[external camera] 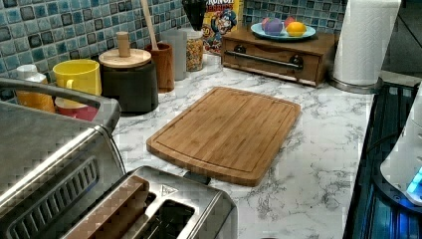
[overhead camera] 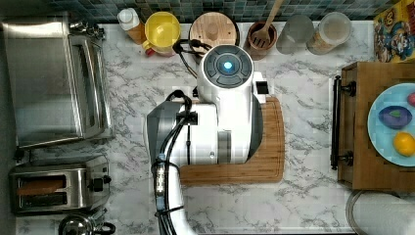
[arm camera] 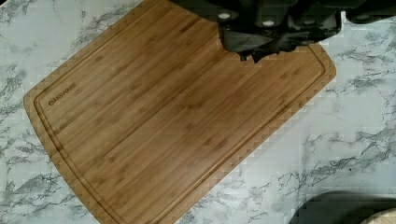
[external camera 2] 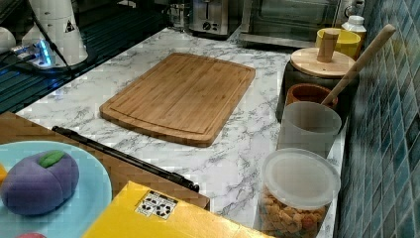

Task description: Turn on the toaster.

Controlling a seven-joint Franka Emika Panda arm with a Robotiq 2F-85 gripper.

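Note:
The toaster [overhead camera: 73, 188] is a small brushed-steel pop-up model at the top view's lower left, with a black lever [overhead camera: 100, 183] and knob on the end facing the cutting board. A brown slice [overhead camera: 41, 186] sits in one of its two slots. The toaster also appears at the left view's bottom edge [external camera: 199, 204] and far back in the right view [external camera 2: 210, 17]. My arm [overhead camera: 225, 112] hovers over the wooden cutting board [overhead camera: 269, 161], well away from the toaster. In the wrist view my dark gripper [arm camera: 261, 49] hangs above the board [arm camera: 163, 121], holding nothing.
A large steel toaster oven [overhead camera: 54, 78] stands behind the toaster and a shiny kettle [overhead camera: 80, 226] in front of it. A yellow mug [overhead camera: 161, 29], wooden-lidded canister [overhead camera: 213, 29], utensil pot [overhead camera: 262, 36] and jars line the tiled wall. A wooden box [overhead camera: 362, 127] carries a plate of toy fruit.

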